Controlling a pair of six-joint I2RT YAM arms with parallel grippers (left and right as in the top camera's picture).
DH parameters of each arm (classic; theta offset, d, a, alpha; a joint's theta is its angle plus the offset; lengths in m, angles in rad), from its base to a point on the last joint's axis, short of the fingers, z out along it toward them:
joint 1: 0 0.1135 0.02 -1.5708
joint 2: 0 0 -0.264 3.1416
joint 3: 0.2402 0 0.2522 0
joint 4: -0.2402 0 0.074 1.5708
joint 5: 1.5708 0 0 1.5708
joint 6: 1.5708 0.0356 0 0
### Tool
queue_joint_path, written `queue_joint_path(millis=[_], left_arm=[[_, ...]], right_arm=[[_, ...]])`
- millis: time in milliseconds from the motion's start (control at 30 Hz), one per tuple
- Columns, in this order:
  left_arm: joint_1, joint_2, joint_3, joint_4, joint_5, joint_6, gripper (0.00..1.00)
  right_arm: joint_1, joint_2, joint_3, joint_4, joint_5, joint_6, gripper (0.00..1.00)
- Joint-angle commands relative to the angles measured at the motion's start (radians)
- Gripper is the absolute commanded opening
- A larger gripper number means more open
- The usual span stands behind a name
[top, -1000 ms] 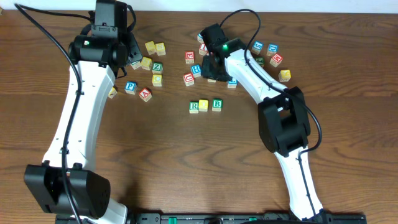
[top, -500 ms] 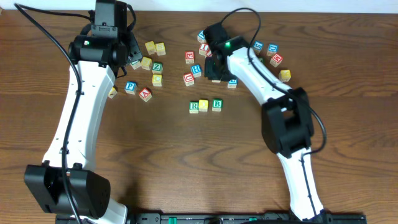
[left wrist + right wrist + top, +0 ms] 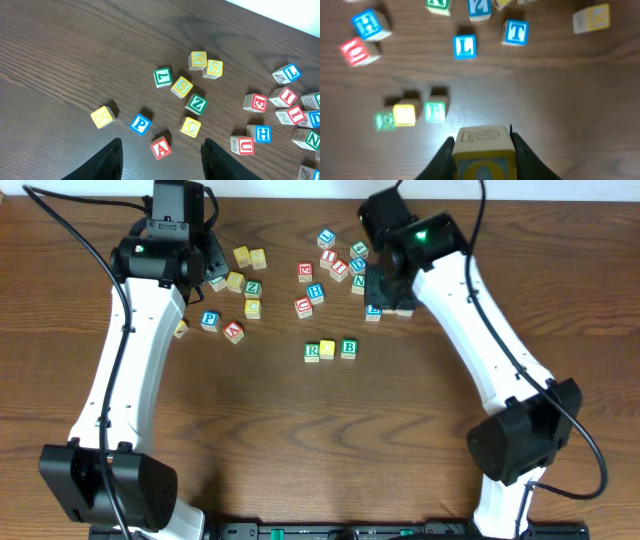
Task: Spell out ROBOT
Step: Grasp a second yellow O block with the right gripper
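Observation:
A row of three blocks lies mid-table: green R (image 3: 312, 351), a yellow block (image 3: 327, 349) and green B (image 3: 348, 348). It also shows blurred in the right wrist view (image 3: 404, 115). My right gripper (image 3: 482, 150) is shut on a yellow-edged block with a yellow O (image 3: 482, 155) and holds it above the table, to the right of the row. In the overhead view the arm hides this block. A blue T block (image 3: 515, 32) lies beyond it. My left gripper (image 3: 160, 162) is open and empty, above a red A block (image 3: 160, 148).
Loose letter blocks are scattered across the back of the table: L (image 3: 465, 46), H (image 3: 316, 291), a red block (image 3: 303, 306), P (image 3: 140, 124), Z (image 3: 196, 104), S (image 3: 181, 87) and several more. The right arm (image 3: 470, 330) spans the right side.
My right arm has swung right and lifted away from the block cluster with the O block in its jaws. The left arm has not moved.

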Motion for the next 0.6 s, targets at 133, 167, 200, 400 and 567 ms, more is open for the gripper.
queue_joint_path(millis=[133, 167, 200, 400, 567], left_arm=[[0.005, 0.009, -0.004, -0.001, -0.009, 0.002, 0.5], [0.005, 0.009, -0.004, -0.001, -0.009, 0.002, 0.5], [0.005, 0.009, -0.004, -0.001, -0.009, 0.002, 0.5], [0.005, 0.009, -0.004, -0.001, -0.009, 0.002, 0.5], [0.005, 0.009, -0.004, -0.002, -0.009, 0.002, 0.5]], right_arm=[[0.04, 0.026, -0.325, 0.24, -0.03, 0.085, 0.21], [0.042, 0.026, -0.347, 0.264, -0.031, 0.096, 0.21], [0.045, 0.026, -0.38, 0.301, -0.031, 0.103, 0.21], [0.05, 0.026, -0.486, 0.445, -0.034, 0.124, 0.22], [0.053, 0.027, -0.53, 0.506, -0.045, 0.129, 0.22]])
